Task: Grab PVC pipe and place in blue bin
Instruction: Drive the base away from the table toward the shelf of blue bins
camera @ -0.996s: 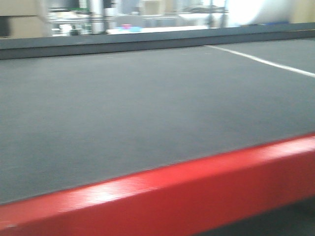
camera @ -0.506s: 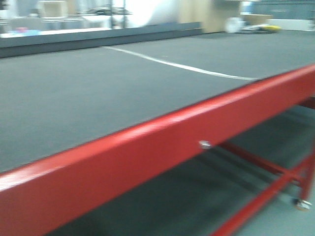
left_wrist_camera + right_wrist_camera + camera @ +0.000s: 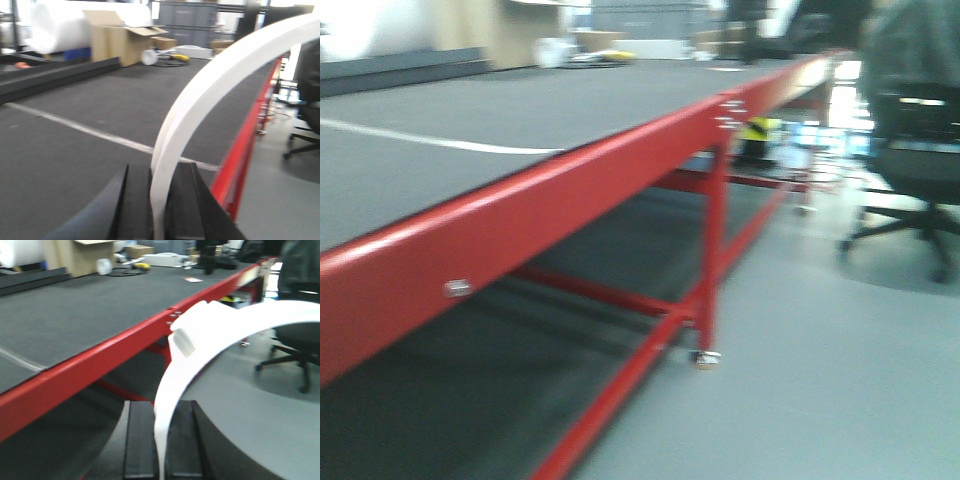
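Gripping white curved PVC pipe (image 3: 225,67), left gripper (image 3: 159,170) closed, pipe clamped between black fingers (image 3: 137,200), arcing up right over grey table top (image 3: 75,145). Right gripper (image 3: 160,407) likewise clamped on white pipe, beside red table rim (image 3: 75,370). Cannot tell if same piece. Front view blurred

A blurred blue bin (image 3: 76,53) sits far back.
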`<state>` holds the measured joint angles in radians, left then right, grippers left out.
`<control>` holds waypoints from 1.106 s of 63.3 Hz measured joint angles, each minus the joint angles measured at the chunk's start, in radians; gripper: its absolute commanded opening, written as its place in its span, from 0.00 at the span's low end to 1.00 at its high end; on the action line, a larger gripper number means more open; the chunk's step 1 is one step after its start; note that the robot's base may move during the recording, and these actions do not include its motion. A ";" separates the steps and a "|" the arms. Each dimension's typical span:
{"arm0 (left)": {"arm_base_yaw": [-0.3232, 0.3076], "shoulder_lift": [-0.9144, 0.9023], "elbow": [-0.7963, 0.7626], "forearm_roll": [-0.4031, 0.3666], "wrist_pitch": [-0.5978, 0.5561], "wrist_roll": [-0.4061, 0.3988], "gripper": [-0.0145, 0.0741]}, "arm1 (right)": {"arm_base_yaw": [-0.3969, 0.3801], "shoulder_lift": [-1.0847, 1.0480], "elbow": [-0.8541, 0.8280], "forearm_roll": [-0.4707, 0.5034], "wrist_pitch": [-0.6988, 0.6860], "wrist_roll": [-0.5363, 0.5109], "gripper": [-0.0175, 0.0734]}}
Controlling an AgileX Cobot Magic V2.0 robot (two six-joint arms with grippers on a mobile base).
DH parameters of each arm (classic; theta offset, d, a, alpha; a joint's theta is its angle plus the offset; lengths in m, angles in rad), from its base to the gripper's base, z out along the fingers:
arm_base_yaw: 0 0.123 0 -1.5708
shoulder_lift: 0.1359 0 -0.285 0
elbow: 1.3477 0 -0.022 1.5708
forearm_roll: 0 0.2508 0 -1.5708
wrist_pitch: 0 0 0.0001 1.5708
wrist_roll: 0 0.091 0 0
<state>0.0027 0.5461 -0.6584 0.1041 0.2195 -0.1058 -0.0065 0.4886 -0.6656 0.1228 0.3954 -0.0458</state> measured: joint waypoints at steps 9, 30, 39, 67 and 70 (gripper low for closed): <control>0.000 0.000 0.000 0.000 0.000 0.000 0.04 | 0.000 0.000 0.000 0.000 0.000 0.000 0.01; 0.000 0.000 0.000 0.000 0.000 0.000 0.04 | 0.000 0.000 0.000 0.000 0.000 0.000 0.01; 0.000 0.000 0.000 0.000 0.000 0.000 0.04 | 0.000 0.000 0.000 0.000 0.000 0.000 0.01; 0.000 0.000 0.000 0.000 0.000 0.000 0.04 | 0.000 0.000 0.000 0.000 0.000 0.000 0.01; 0.000 0.000 0.000 0.000 0.000 0.000 0.04 | 0.000 0.000 0.000 0.000 0.000 0.000 0.01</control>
<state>0.0027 0.5461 -0.6584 0.1041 0.2195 -0.1058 -0.0065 0.4882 -0.6656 0.1228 0.3954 -0.0458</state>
